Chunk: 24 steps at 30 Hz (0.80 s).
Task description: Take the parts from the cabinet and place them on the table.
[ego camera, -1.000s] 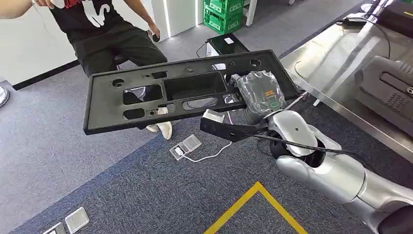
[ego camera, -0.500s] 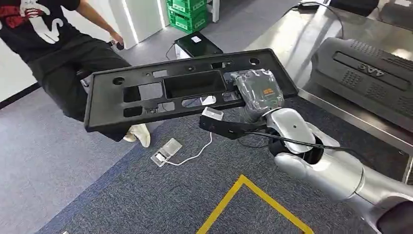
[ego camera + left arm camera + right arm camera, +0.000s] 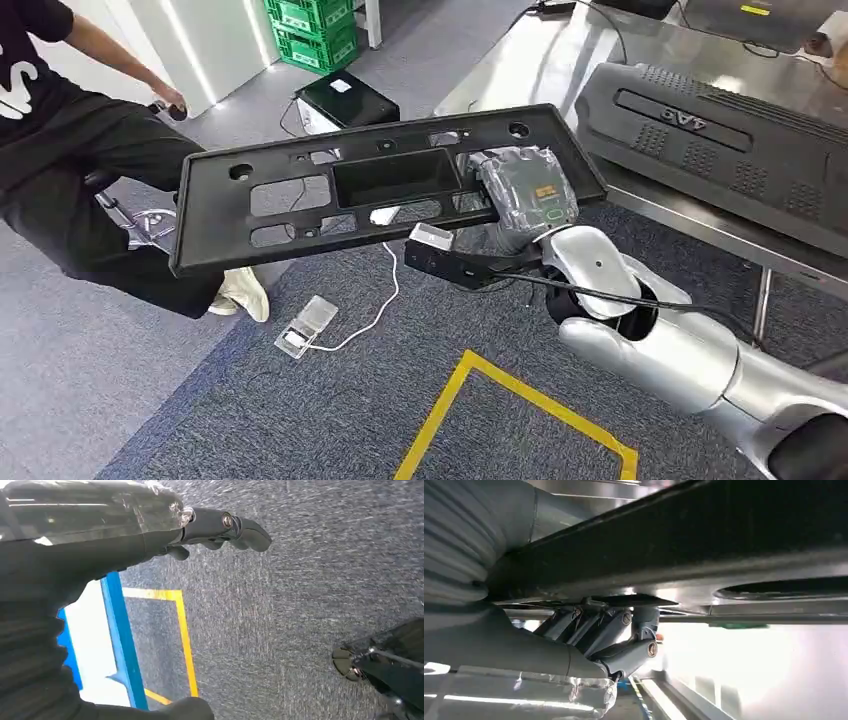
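Gripping the black panel (image 3: 370, 190) at one end (plastic-wrapped), the right hand (image 3: 525, 200) holds it beside the steel table (image 3: 560, 60); the left hand (image 3: 220, 527) hangs empty, fingers loosely extended, above grey carpet (image 3: 330, 410).

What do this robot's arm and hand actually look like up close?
The right arm is smooth, shiny silver with rounded joints and a black cable running along it. The right hand is wrapped in crinkly clear plastic. In the wrist view, the right hand has a grey ribbed cover, a thick grey thumb and darker fingers with small metal screws.
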Motion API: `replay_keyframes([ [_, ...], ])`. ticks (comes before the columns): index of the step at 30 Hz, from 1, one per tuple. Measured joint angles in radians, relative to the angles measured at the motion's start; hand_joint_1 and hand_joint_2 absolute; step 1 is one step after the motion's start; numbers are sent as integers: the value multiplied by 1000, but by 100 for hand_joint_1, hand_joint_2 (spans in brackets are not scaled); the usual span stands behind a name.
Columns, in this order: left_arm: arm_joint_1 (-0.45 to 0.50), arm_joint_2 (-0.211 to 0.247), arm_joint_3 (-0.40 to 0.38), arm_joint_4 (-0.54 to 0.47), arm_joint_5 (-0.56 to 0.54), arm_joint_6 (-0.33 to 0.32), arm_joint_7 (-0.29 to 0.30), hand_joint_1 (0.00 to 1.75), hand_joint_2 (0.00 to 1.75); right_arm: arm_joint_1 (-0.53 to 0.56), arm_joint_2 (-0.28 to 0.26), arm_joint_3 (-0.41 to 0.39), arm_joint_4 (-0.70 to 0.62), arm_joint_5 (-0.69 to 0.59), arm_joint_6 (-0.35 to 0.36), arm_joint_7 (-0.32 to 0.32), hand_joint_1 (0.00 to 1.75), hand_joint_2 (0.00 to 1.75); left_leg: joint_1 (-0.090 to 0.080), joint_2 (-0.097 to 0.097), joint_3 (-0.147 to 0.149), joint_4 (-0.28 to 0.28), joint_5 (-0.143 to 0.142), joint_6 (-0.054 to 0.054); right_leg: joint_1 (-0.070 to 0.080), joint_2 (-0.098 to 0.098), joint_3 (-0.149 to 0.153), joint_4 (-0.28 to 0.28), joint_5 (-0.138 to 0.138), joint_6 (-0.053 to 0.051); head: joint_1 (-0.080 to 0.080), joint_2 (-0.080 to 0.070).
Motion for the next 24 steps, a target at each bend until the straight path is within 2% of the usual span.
replay_keyframes([
  [1,0,0,0,0,0,0,-1,0,175,8,0,0,0,5,5,4,175,175,1,12,0,1,-1,-1,-5,-3,-14,22,6,4,6,0],
  [2,0,0,0,0,0,0,-3,0,175,14,0,0,0,12,11,8,175,175,3,22,2,1,-4,-5,-10,-6,2,-14,35,7,10,0],
  [3,0,0,0,0,-1,0,-7,0,175,18,0,-1,0,19,14,11,175,175,5,33,4,2,-7,-8,-12,-13,39,-90,77,10,14,0],
  [4,0,0,0,0,-2,0,-10,0,175,21,0,-3,0,25,16,13,175,175,6,42,8,3,-11,-13,-13,-27,87,-181,117,10,19,0],
  [5,-1,0,0,0,-2,0,-12,0,175,22,0,-6,0,30,18,15,175,175,6,50,12,5,-15,-19,-12,-64,129,-260,140,9,25,0],
  [6,-1,0,0,0,-2,0,-13,0,175,22,0,-10,0,32,19,17,175,175,-2,56,13,9,-21,-26,5,-83,136,-278,126,6,31,0],
  [7,-2,0,0,0,-2,0,-14,0,175,24,0,-14,-1,34,19,19,175,175,-2,65,18,9,-23,-31,2,-62,135,-280,129,-3,26,0],
  [8,-2,0,0,-1,-2,0,-15,0,175,28,0,-18,-1,34,19,21,175,175,-3,74,22,6,-25,-37,5,-53,135,-278,126,-9,17,0],
  [9,-3,0,0,-1,-3,0,-15,0,175,29,0,-20,-1,34,20,21,175,175,2,84,28,2,-27,-44,10,-40,135,-278,124,-15,16,0],
  [10,-6,0,0,-1,-3,0,-15,0,175,28,-1,-22,-1,34,20,21,175,175,2,94,33,4,-31,-52,3,-30,140,-286,129,-23,16,0],
  [11,-7,0,0,-1,-3,0,-15,0,175,30,-1,-25,-3,35,20,21,175,175,8,63,35,22,-45,-57,0,-23,146,-291,132,-28,13,0],
  [12,-7,0,0,-2,-3,0,-15,0,175,29,-1,-28,-3,36,21,21,175,175,8,32,19,60,-74,-55,0,-16,147,-291,131,-36,5,0],
  [13,-7,-1,0,-2,-3,0,-16,0,175,29,0,-30,-3,37,21,21,175,175,9,9,-22,151,-123,-53,1,-7,147,-291,130,-42,-7,0],
  [14,-7,-1,0,-2,-3,0,-16,0,175,32,1,-30,-3,36,21,21,175,175,7,-1,-65,236,-160,-53,3,4,148,-290,129,-44,-15,0],
  [15,-6,-1,0,-2,-3,0,-16,0,175,34,1,-30,-3,36,21,21,175,175,6,-6,-100,300,-179,-54,6,14,148,-290,129,-45,-20,0],
  [16,-5,-1,0,-2,-3,0,-16,0,175,37,1,-30,-3,36,21,21,175,175,5,-8,-120,327,-175,-52,9,27,148,-288,128,-46,-24,0],
  [17,-4,-1,0,-2,-3,0,-16,0,175,40,1,-30,-3,36,21,21,175,175,4,-9,-116,307,-147,-49,11,39,150,-286,127,-47,-26,0],
  [18,-4,-1,0,-2,-3,0,-16,0,175,41,1,-30,-3,36,21,21,175,175,3,-11,-94,244,-101,-44,12,52,151,-285,127,-47,-28,0],
  [19,-4,-1,0,-2,-3,0,-16,0,175,41,1,-30,-3,37,21,21,175,175,3,-22,-59,155,-48,-39,11,63,152,-282,126,-46,-29,0],
  [20,-4,-1,0,-2,-3,0,-16,0,175,41,1,-31,-3,37,21,21,175,175,4,-56,-27,69,-3,-35,10,73,152,-281,124,-44,-32,0],
  [21,-1,0,0,-2,-4,0,-16,0,175,41,1,-31,-3,38,22,21,175,175,5,-91,-16,37,-9,-31,15,82,148,-278,123,-40,-34,0],
  [22,-2,-1,0,-2,-4,2,-17,0,175,43,1,-31,-3,40,24,23,175,175,6,-82,-14,20,-9,-33,11,94,143,-275,123,-36,-31,0],
  [23,-2,-1,0,-2,-5,2,-18,0,175,44,1,-31,-4,46,28,23,175,175,0,-75,-13,20,-8,-31,6,102,141,-278,125,-31,-27,0],
  [24,-4,-1,0,-2,-6,3,-19,0,175,46,1,-32,-4,50,32,24,175,175,-3,-66,-11,21,-10,-27,2,110,141,-281,127,-24,-30,0],
])
